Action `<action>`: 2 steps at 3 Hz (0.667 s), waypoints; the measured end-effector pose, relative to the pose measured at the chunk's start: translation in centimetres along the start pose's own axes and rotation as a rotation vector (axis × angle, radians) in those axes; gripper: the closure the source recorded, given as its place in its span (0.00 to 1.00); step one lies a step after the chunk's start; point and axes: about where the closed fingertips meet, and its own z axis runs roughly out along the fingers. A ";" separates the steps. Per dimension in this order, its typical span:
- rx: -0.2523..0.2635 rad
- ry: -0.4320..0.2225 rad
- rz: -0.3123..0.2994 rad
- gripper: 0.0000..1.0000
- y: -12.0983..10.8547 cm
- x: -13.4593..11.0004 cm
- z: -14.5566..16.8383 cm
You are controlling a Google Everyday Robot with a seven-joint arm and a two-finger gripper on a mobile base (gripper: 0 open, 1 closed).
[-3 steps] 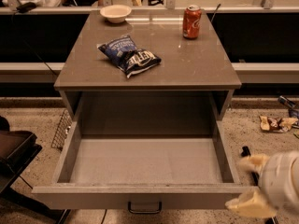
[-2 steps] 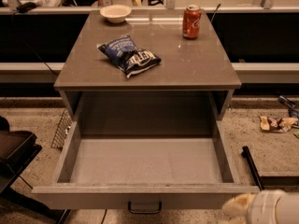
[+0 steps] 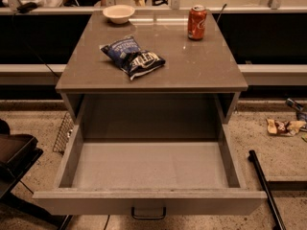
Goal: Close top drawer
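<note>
**Grey-beige top drawer stands pulled far out toward six o'clock**

Grey-beige and shallow, the top drawer (image 3: pixel 148 169) fills the lower half of the camera view, drawn well out of its cabinet toward six o'clock. Its flat front panel runs along the bottom edge of the view. The small dark bail handle (image 3: pixel 148 213) hangs at the centre of that panel. The drawer's bare floor and both side walls lie open to sight, and at twelve o'clock behind them the cabinet's dark cavity shows under the worktop.

The gripper is outside the camera view, so whether the claw is released or clenched cannot be told.

Above the drawer, the brown cabinet top (image 3: pixel 201 66) carries three things. A blue chip bag (image 3: pixel 133 57) lies flat at about nine o'clock from the top's middle. A red soda can (image 3: pixel 197 22) stands upright toward one o'clock, near the back edge and well apart from the bag. A pale bowl (image 3: pixel 118 13) sits at eleven o'clock, at the back left corner.

On the speckled floor (image 3: pixel 254 133), a wire rack (image 3: pixel 63 133) stands just beside the cabinet at nine o'clock of the drawer, and a dark chair-like shape (image 3: pixel 14 159) sits farther out at eight o'clock. At four o'clock a black rod (image 3: pixel 263 188) lies near the drawer's right front corner. At three o'clock some crumpled wrappers (image 3: pixel 284 127) lie well apart from the cabinet
</note>
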 end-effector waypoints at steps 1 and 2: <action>0.000 0.000 0.000 1.00 0.0 0.0 0.0; -0.037 -0.055 -0.045 1.00 -0.6 -1.3 3.1</action>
